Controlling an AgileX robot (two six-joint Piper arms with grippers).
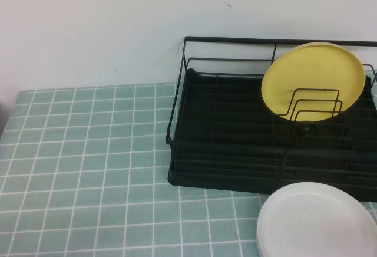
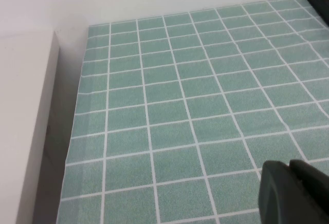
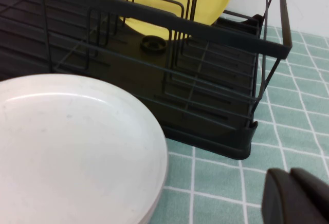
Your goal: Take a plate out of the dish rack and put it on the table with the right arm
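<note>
**Yellow plate in rack**

The round matte yellow plate (image 1: 313, 75) stands tilted against upright wire loops inside the rectangular black wire dish rack (image 1: 194, 168) on the pale green tiled table (image 1: 88, 168). A round white plate (image 1: 315, 221) lies flat just in front. The left gripper (image 2: 293, 193) hangs above bare tiles; the right gripper (image 3: 295, 196) sits near the rack's corner. Neither claw's opening can be told.

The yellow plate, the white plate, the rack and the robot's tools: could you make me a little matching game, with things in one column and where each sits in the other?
Things:
1. yellow plate
2. white plate
3. dish rack
4. left tool

Places:
A. lying flat on the table, in front of the rack
B. standing on edge behind the wire loops inside the rack
C. above bare green tiles, far from any dish
D. on the table against the white wall

Pairs: 1-B, 2-A, 3-D, 4-C.

The right tool is near the rack's corner, beside the white plate.
</note>
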